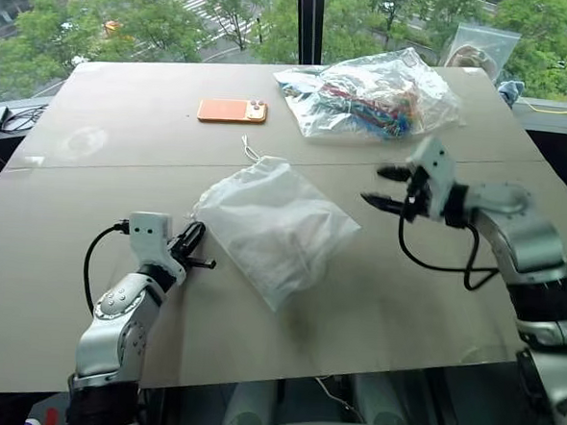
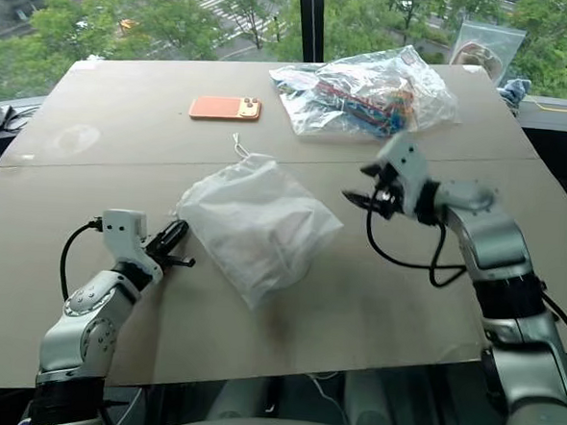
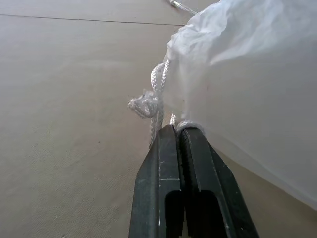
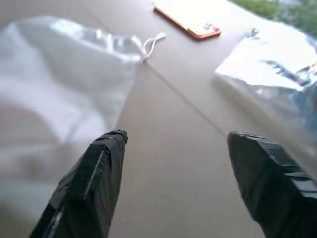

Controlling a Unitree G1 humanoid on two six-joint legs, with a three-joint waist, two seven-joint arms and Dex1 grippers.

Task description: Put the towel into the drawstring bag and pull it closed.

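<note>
White fabric bag full, cord pinched on my left.

I see the drawstring bag (image 1: pixel 275 226) lying mid-table with a bulge inside that I take for the towel, though the fabric hides it. My left gripper (image 3: pixel 179 133) is clamped tight on the knotted cord (image 3: pixel 154 96) at the bag's edge; my right gripper (image 4: pixel 173 144) hovers spread wide, holding nothing, beside the bag. Risk I judge: with 1 grip only, pulling could drag the whole bag instead of cinching it.

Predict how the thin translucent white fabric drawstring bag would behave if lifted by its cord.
The thin translucent white fabric drawstring bag would probably sag and fold, since it lies crumpled. It likely feels light, being thin. Its knotted white cord looks rough, so probably not slippery.
</note>
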